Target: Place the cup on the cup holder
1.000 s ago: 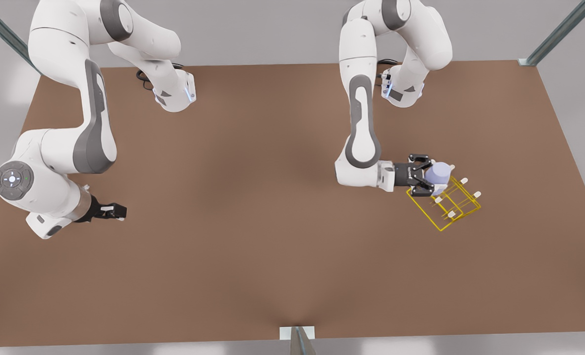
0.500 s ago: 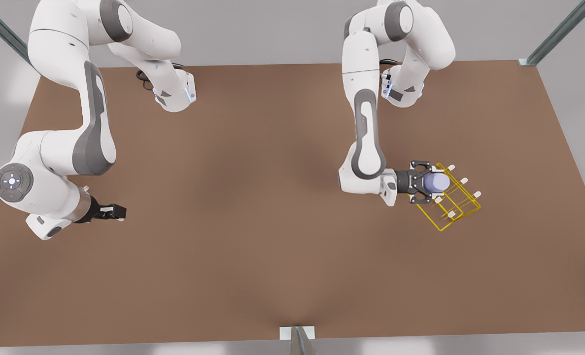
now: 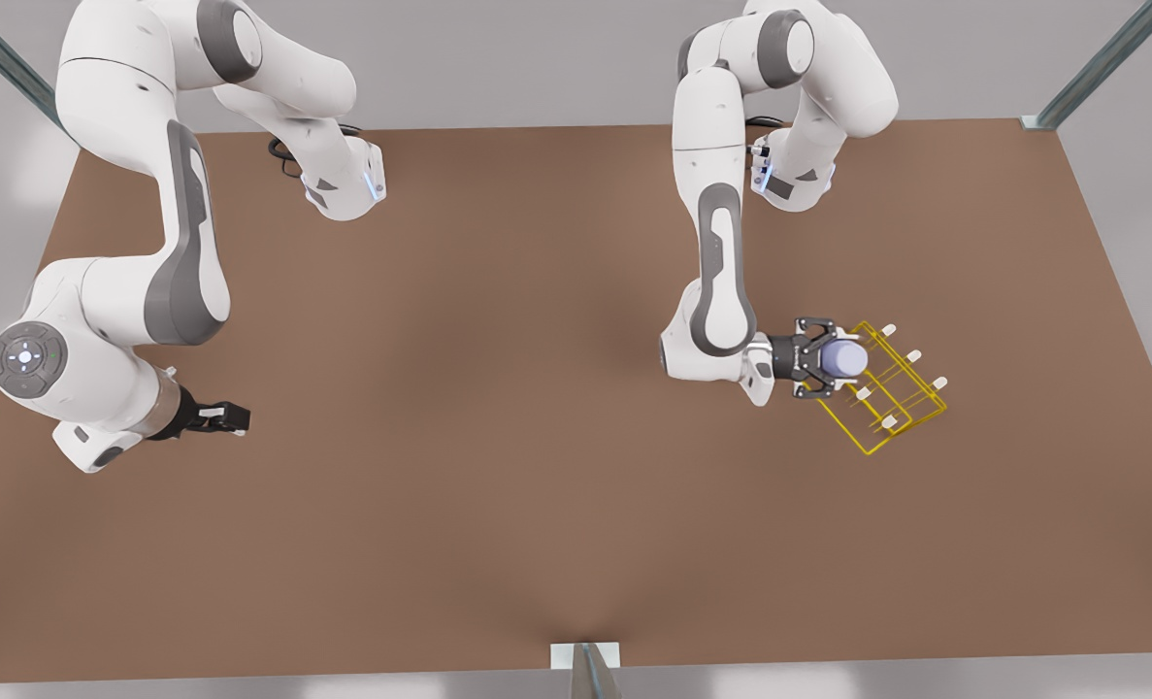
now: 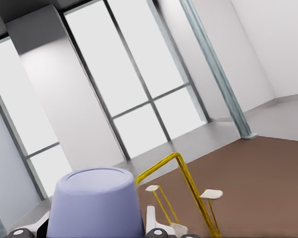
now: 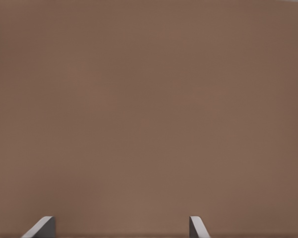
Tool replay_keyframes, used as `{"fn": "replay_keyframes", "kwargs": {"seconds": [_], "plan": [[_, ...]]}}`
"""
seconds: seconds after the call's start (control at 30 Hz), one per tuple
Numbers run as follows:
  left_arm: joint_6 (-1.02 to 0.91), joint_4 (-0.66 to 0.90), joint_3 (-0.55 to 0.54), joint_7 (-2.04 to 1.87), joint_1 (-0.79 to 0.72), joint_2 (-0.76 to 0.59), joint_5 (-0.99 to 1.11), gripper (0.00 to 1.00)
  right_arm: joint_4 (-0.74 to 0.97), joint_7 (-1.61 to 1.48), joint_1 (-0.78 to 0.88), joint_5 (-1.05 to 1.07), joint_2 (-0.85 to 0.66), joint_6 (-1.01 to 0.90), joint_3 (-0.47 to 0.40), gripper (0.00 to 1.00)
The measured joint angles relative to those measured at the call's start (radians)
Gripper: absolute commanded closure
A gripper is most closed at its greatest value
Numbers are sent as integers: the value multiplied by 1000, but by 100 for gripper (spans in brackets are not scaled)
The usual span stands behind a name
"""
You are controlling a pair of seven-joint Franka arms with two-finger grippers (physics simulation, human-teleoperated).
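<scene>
Lavender cup (image 3: 842,359), pinched between the left gripper (image 3: 831,364) fingers, hangs inverted over the yellow cup holder (image 3: 881,388) edge nearest the arm; apparently not yet seated on a peg. Right gripper (image 3: 231,417), fingers apart w/ nothing between, waits well away from holder.

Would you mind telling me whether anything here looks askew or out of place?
Nothing stands out. The left gripper holds the lavender-blue tapered cup over the yellow wire cup holder, which sits flat on the brown table; the right gripper waits open.
</scene>
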Motion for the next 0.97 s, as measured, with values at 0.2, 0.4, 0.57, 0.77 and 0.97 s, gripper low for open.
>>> {"fn": "replay_keyframes", "kwargs": {"seconds": [0.2, 0.4, 0.57, 0.77, 0.97], "plan": [[10, -1, -1, -29, 2, -34, -32, 0, 1, 2, 1, 0, 0, 1, 0, 0], [-129, 344, 9, 93, 62, -340, -259, 0, 3, 4, 5, -6, -1, 1, 0, 0], [-309, 642, -166, 496, 417, -463, -633, 0, 4, 6, 7, -6, -1, 1, 0, 0], [-245, 617, -884, 932, 1024, -586, -696, 0, 4, 7, 5, -3, -1, 2, 1, 0], [-279, 624, -892, 1234, 1048, -577, -673, 0, 4, 6, 1, 0, 0, 2, 1, 0]]}}
